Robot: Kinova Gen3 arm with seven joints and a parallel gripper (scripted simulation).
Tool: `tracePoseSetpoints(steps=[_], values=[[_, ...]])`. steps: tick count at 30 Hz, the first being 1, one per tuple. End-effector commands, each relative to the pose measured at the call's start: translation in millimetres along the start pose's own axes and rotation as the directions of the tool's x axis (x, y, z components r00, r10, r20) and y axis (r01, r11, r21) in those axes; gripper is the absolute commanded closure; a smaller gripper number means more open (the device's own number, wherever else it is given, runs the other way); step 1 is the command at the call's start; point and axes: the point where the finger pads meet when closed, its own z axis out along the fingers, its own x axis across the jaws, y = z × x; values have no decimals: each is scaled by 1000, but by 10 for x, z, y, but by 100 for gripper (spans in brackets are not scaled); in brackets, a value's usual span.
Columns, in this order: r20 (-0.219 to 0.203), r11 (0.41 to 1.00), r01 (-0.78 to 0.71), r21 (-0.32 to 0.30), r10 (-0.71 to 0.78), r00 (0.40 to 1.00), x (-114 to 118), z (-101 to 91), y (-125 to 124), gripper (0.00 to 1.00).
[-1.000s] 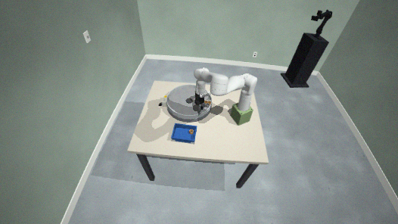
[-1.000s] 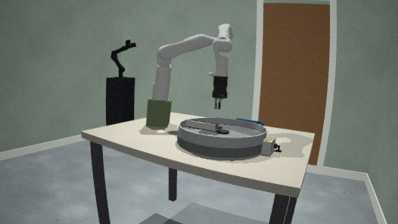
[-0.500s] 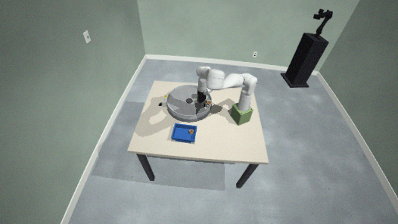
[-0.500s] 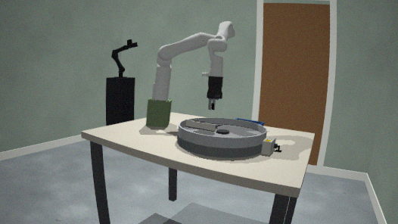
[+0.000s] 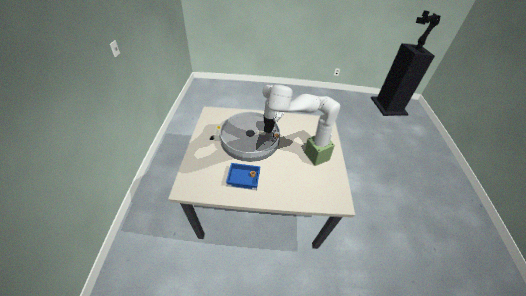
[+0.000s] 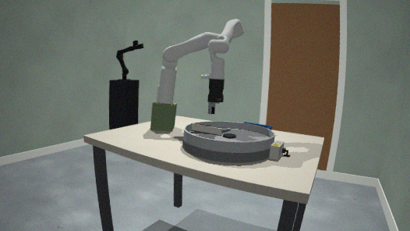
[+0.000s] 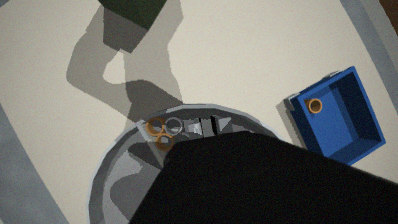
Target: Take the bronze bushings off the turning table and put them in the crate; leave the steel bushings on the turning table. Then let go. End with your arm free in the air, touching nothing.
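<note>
"Where did the top camera look from?"

"High above the crate's side of the table [image 5: 300,192] [image 6: 195,164] [image 7: 225,60], well back, facing down with the blue crate [image 5: 243,176] [image 7: 330,120] at six o'clock of the table's middle."

"And the exterior one?"

"Farther down, beyond the turntable [image 5: 250,150] [image 6: 230,147] [image 7: 195,106], facing slightly downward across it, the robot's green base [image 5: 320,152] [image 6: 163,117] toward ten o'clock."

"The wrist camera?"

"Nearest, steeply down; crate at two o'clock. Top and wrist shared the crate's inside."

The claw [image 5: 271,135] [image 6: 211,112] [image 7: 206,124] has translated above the turning table [image 5: 228,143] [image 6: 230,147] [image 7: 95,195], toward the side nearest the green base [image 5: 320,152] [image 6: 163,117] [image 7: 136,10]. Its fingers have rotated about the vertical axis.
</note>
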Motion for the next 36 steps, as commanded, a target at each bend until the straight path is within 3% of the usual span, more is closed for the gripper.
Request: tracePoseSetpoints(steps=[1, 5, 10, 22, 27, 36], values=[[-3, 1000, -7, -2, 7, 1000, -14, -9, 12, 60], [-3, 1000, -7, -2, 7, 1000, -14, -9, 12, 60], [-2, 972, 236, -3, -236, 972, -429, 12, -28, 60], [-2, 972, 236, -3, -236, 972, -429, 12, -28, 60], [-2, 972, 233, -3, -233, 972, -434, 189, -26, 60], [-2, 972, 233, -3, -233, 972, -434, 189, -26, 60]])
